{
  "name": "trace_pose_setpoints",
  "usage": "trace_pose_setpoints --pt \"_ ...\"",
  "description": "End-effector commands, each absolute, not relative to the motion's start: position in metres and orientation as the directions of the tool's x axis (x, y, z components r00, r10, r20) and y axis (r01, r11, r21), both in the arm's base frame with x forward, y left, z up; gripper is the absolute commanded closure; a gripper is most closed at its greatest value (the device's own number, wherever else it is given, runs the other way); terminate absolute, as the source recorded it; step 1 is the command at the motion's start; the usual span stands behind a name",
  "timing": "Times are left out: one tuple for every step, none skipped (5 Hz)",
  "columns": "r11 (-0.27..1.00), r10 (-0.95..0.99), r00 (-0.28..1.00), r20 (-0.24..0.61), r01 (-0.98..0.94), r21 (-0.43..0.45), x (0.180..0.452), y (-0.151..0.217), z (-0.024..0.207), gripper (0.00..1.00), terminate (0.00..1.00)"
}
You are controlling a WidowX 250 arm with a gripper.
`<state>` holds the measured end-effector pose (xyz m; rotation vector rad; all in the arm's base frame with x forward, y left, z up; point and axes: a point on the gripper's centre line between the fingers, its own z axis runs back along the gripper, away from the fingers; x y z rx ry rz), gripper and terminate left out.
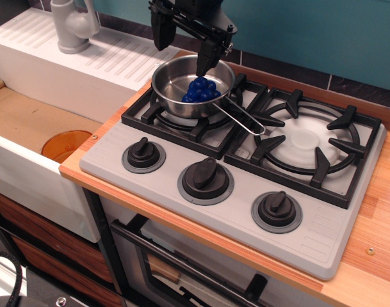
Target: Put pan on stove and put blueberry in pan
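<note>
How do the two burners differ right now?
The left burner carries the pan with the blueberry in it, so its cap is hidden; the right burner is bare, its white cap showing. The gripper hangs open above the left one only. Both have black grates.
</note>
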<state>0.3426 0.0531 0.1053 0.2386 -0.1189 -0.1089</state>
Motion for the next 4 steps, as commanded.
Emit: trace_pose_setpoints --pt "0.967 -0.120 0.975 0.187 0.072 0.243 0.3507 0.0489 0.1373 0.00 0.00" --pt "0.973 -0.112 0.979 0.170 0.073 0.220 0.3505 0.0482 0.1387 0.00 0.00" --pt "0.973 -0.113 0.980 0.162 0.076 0.220 0.3515 0.0502 0.1373 0.00 0.00" --pt "0.967 -0.104 0.986 0.130 0.070 0.243 0.3529 0.0508 0.1363 0.00 1.00"
